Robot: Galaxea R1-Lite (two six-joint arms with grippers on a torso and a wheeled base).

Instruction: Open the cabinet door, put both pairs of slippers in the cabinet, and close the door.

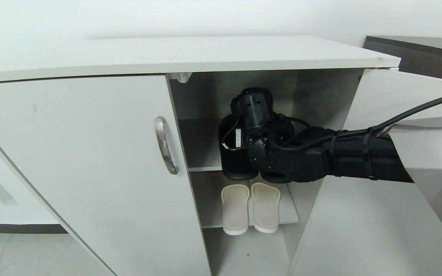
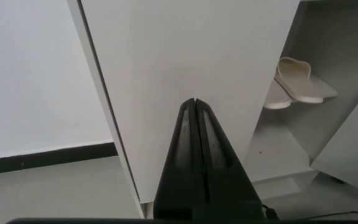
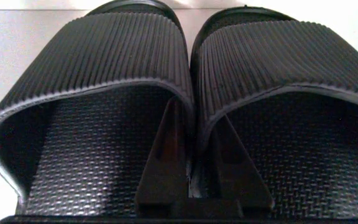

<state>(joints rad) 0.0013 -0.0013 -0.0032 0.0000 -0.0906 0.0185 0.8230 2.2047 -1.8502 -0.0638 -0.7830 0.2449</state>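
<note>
Right wrist view, up close: my right gripper is pinching the black slippers by their touching inner walls. They're probably light, bendy rubber. I'm holding them at the upper shelf, white slippers sitting below.

White wall behind — dark baseboard, pale floor at left.

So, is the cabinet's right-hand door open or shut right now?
Open. The right-hand door is swung outward, exposing the shelf with the white slippers; the left door is shut.
</note>
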